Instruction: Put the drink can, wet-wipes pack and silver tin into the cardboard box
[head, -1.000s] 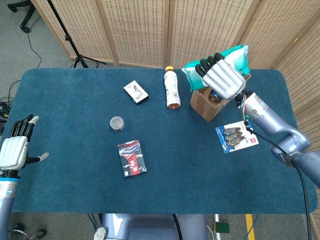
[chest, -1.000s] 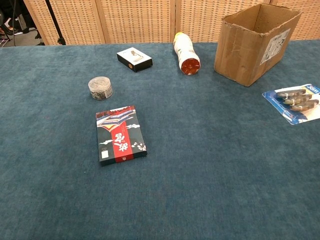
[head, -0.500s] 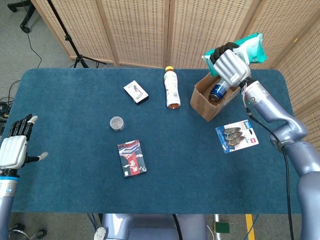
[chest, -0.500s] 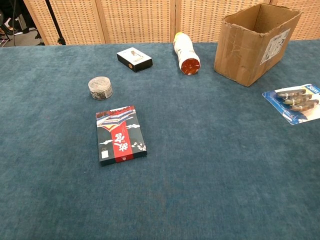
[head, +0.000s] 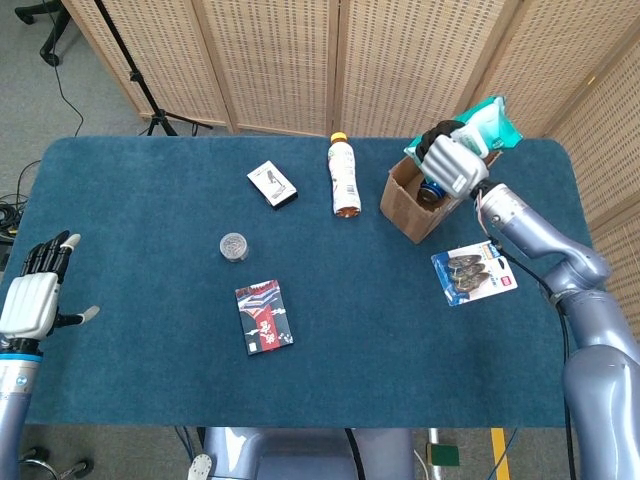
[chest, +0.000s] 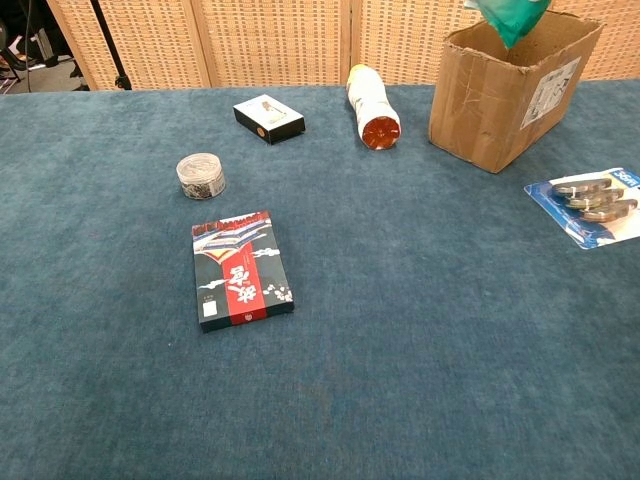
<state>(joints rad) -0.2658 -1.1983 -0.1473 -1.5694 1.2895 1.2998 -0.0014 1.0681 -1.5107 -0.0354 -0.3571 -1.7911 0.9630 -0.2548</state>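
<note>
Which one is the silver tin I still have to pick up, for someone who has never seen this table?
Start from the cardboard box at the table's far right and go left past the lying bottle to the middle of the blue cloth. The silver tin stands alone there, between the small white-and-black box and the red-and-black flat pack. It is the only small, round, metallic thing; its neighbours are rectangular.

Wet-wipes pack (head: 487, 122) above cardboard box (head: 405, 205); silver tin (head: 234, 246) far left.

Around one cardboard box (head: 412, 205) there were one wet-wipes pack (head: 488, 126), one drink can (head: 433, 190), one silver tin (head: 233, 245), one bottle (head: 344, 177), two small packets (head: 272, 184) (head: 264, 316) and one blister card (head: 474, 273).
</note>
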